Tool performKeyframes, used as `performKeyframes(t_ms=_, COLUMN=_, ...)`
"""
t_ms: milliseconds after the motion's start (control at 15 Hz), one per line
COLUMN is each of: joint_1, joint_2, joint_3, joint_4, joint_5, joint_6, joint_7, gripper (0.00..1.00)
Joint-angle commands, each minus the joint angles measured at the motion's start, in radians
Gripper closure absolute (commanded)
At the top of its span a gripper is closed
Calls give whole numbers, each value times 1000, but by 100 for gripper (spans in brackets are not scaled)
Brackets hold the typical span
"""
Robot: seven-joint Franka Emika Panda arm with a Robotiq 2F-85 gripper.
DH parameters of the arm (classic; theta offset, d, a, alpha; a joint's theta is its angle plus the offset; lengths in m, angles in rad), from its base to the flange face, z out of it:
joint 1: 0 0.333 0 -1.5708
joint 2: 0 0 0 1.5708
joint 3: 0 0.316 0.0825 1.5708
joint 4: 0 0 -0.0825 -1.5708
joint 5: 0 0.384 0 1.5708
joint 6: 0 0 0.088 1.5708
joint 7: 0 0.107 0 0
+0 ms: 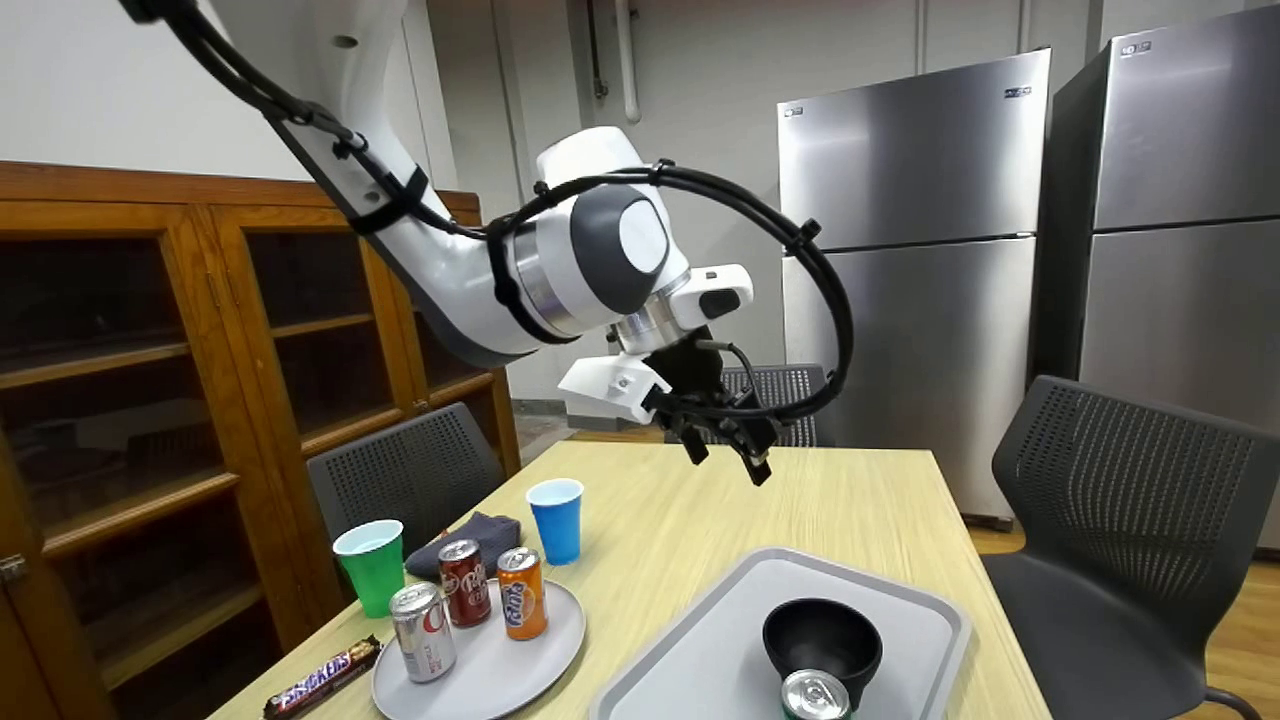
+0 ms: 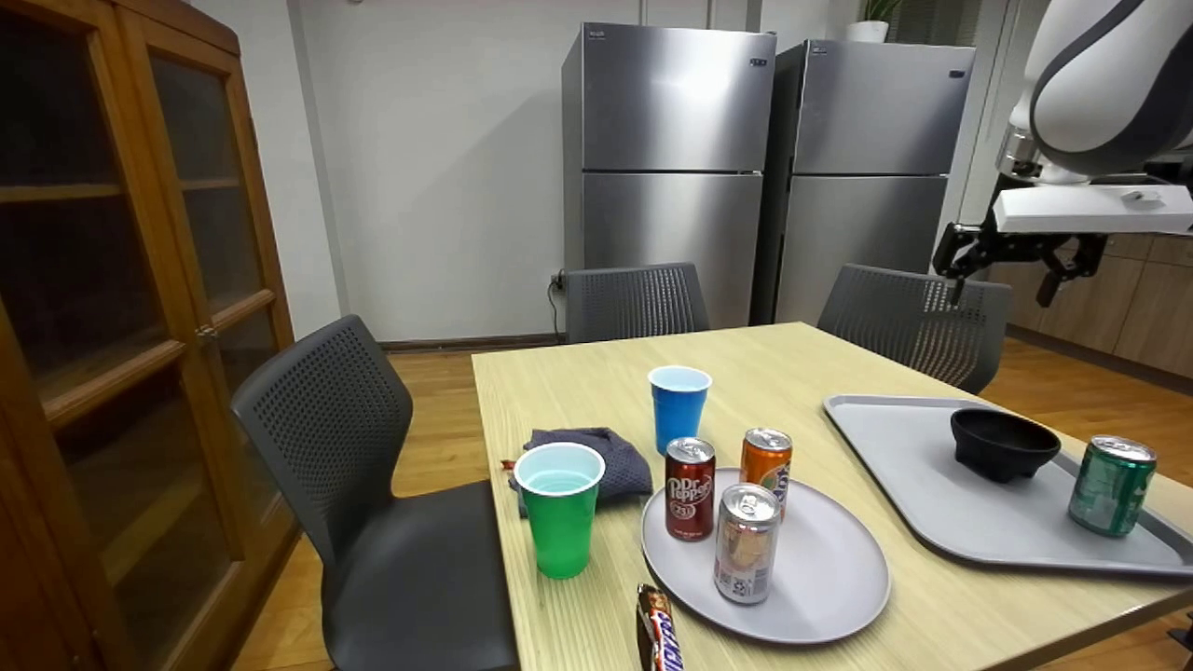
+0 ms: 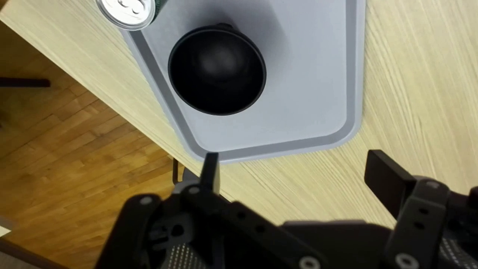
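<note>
The bowl (image 3: pixel 216 71) stands mouth up on the tray (image 3: pixel 310 97), nearer one side of it in the wrist view, and its base seems shaped to keep it steady that way. Beside it, also on the tray, is the upright green can (image 2: pixel 1112 486); the tray's raised rim probably serves to stop both from sliding off. The gripper (image 3: pixel 293 158) is empty, its fingers spread wide and touching nothing; it hangs well above the worktop (image 1: pixel 800 500), past the tray's end in the wrist view, a height that likely keeps it clear of everything below. Across a strip of worktop from the tray lies the plate (image 2: pixel 839 568), where the red can (image 2: pixel 690 501), orange can (image 1: pixel 522 600) and silver can (image 1: pixel 424 635) stand upright, grouped perhaps so that one plate carries all three. Around it are the green cup (image 2: pixel 562 513) and blue cup (image 1: pixel 557 520), both mouth up, with the crumpled cloth (image 2: pixel 623 466) between them, and the bar (image 1: pixel 325 680), lying flat close by the plate, whether touching I cannot tell. Farther out come chairs (image 2: pixel 326 447), the wooden cabinet (image 1: pixel 212 330) and fridges (image 1: pixel 910 320).
</note>
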Motion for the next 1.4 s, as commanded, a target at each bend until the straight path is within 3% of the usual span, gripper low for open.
performKeyframes(t_ms=0, joint_1=-27, joint_2=-3, joint_3=-10, joint_4=-8, joint_5=-39, joint_6=-12, joint_7=69, gripper=0)
performKeyframes(t_ms=933, joint_1=-84, joint_2=43, joint_3=-102, joint_4=-103, joint_5=4, joint_6=2, joint_7=66, gripper=0)
performKeyframes(t_ms=1333, joint_1=-72, joint_2=128, joint_3=-132, joint_4=-99, joint_5=100, joint_6=33, joint_7=52, gripper=0)
